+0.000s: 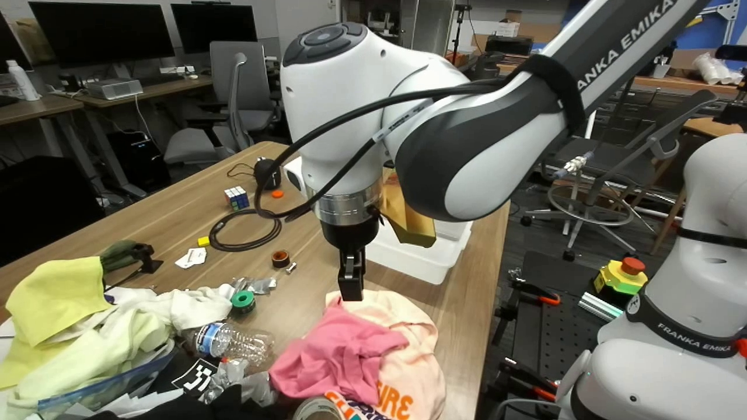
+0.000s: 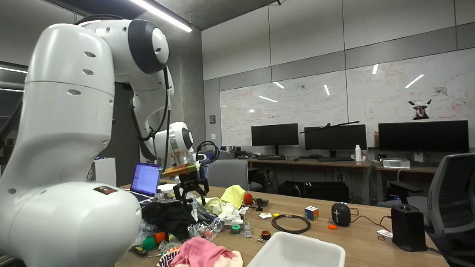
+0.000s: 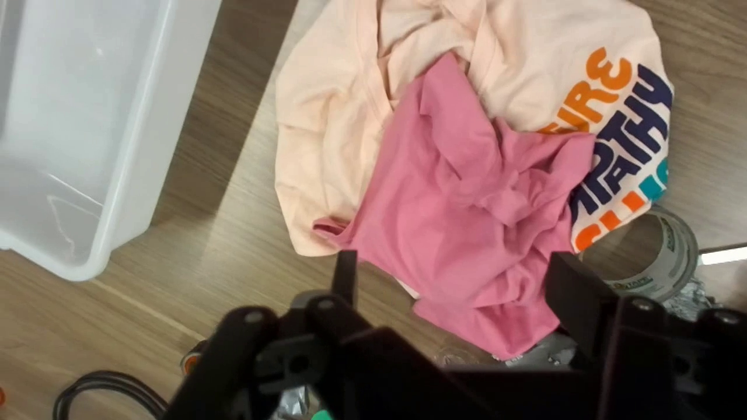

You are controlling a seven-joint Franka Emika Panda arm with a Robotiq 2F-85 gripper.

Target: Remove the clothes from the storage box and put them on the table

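The white storage box (image 1: 408,261) stands on the wooden table (image 1: 169,201). In the wrist view the box (image 3: 149,134) is at the upper left, and the part of its floor in view shows no cloth. A pink garment (image 3: 443,233) lies crumpled on a peach shirt (image 3: 327,128) with coloured letters, on the table beside the box. Both garments also show in an exterior view, pink (image 1: 344,350) and peach (image 1: 423,332). My gripper (image 3: 454,255) is open, fingers wide apart with nothing between them, above the pink garment. It also shows in both exterior views (image 1: 351,286) (image 2: 192,198).
A tape roll (image 3: 680,256) touches the shirt's edge. A clear bottle (image 1: 236,343), green tape roll (image 1: 243,301) and yellow cloth pile (image 1: 55,297) lie beside the garments. A cable coil (image 1: 245,230) and puzzle cube (image 1: 236,198) are further back. A laptop (image 2: 146,180) stands at the far end.
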